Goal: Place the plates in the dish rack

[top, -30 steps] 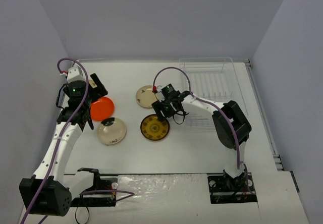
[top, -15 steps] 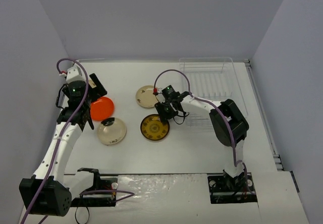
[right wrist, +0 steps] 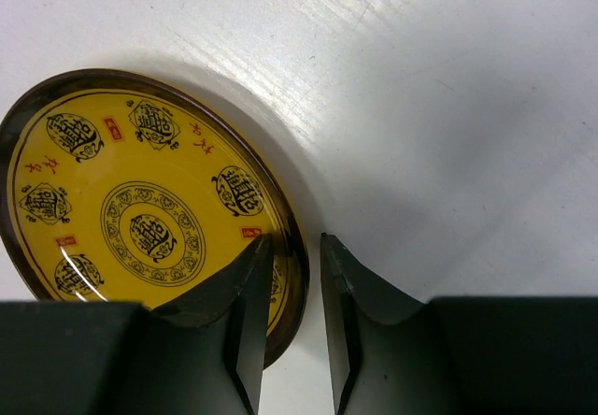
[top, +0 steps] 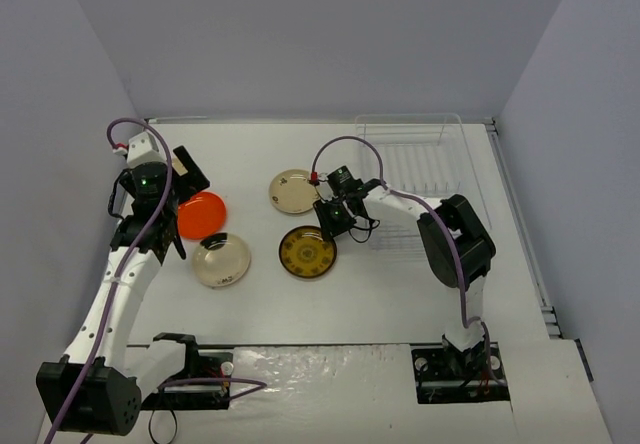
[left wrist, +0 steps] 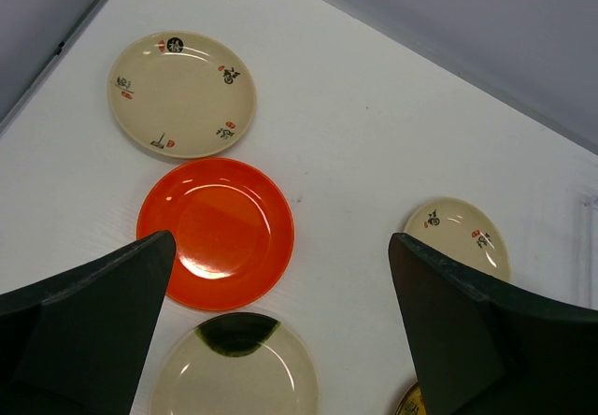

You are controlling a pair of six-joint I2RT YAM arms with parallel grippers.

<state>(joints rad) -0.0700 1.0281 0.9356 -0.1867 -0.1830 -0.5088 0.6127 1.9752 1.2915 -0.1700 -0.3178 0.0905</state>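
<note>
The dark brown plate with a yellow pattern (top: 307, 252) (right wrist: 131, 209) lies flat mid-table. My right gripper (top: 333, 219) (right wrist: 297, 242) stands over its right rim, open only narrowly: one finger is above the yellow inside, the other just outside, with a sliver of table showing between rim and finger. The orange-red plate (top: 201, 214) (left wrist: 216, 233), a tan plate with a dark patch (top: 221, 260) (left wrist: 234, 378) and a cream plate (top: 294, 190) (left wrist: 457, 237) lie flat. Another cream plate (left wrist: 181, 93) lies beyond the orange one. My left gripper (top: 180, 179) (left wrist: 280, 239) hangs wide open above them. The dish rack (top: 415, 169) is at the back right.
Grey walls close in the table on the left, back and right. The right arm's purple cable (top: 345, 149) loops over the space between the cream plate and the rack. The rack's near edge lies close beside the right wrist.
The right gripper's jaws have narrowed a lot around the brown plate's rim, and the wrist has shifted slightly right. The left arm has barely moved and stays open.
</note>
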